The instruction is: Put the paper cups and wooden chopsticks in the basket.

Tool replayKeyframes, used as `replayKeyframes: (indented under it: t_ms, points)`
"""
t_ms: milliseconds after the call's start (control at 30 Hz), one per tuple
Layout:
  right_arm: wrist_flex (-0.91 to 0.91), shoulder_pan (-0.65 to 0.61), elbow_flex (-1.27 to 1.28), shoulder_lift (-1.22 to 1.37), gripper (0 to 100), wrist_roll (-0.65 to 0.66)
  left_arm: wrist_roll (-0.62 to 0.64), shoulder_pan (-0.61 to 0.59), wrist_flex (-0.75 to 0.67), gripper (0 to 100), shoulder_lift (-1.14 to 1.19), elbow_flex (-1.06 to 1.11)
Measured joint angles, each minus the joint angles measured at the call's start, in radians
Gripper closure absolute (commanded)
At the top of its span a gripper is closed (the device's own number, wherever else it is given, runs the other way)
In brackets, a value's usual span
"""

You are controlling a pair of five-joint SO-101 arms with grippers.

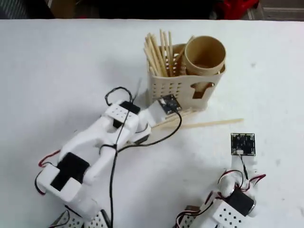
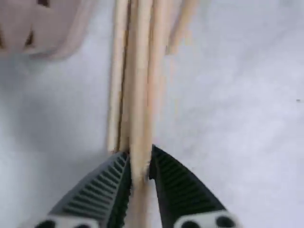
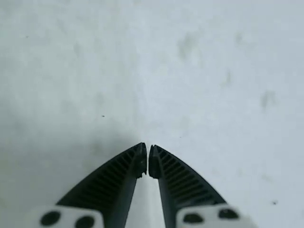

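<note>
My left tool point(image 2: 140, 157) grips seemingly several chopsticks point(image 2: 140, 71) on the surface point(image 2: 237, 118); lift level, clear the basket point(image 1: 175, 91) rim. Right tool point(image 3: 146, 151) closed, empty.

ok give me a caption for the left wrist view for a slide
Left jaws shut on a bunch of wooden chopsticks over the white table, a corner of the basket close by.

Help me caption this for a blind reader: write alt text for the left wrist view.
The left gripper is shut on several chopsticks that stretch away over the white table. A corner of the basket sits beside them, farther off.
</note>
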Motion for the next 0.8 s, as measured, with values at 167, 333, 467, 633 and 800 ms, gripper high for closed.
replayKeyframes:
  t_ms: [167, 333, 467, 633, 800]
  points:
    - [0.000, 0.000, 0.000, 0.000, 97.4, 0.000, -0.008, -0.002, 0.071, 98, -0.083, 0.000]
    - [0.000, 0.000, 0.000, 0.000, 97.4, 0.000, -0.008, -0.002, 0.181, 98, -0.242, 0.000]
    - [0.000, 0.000, 0.000, 0.000, 97.4, 0.000, -0.014, -0.002, 0.245, 98, -0.298, 0.000]
    - [0.000, 0.000, 0.000, 0.000, 97.4, 0.000, -0.044, -0.008, 0.255, 97, -0.307, 0.104]
    - [0.000, 0.000, 0.000, 0.000, 97.4, 0.000, -0.101, -0.078, 0.241, 89, -0.307, 0.218]
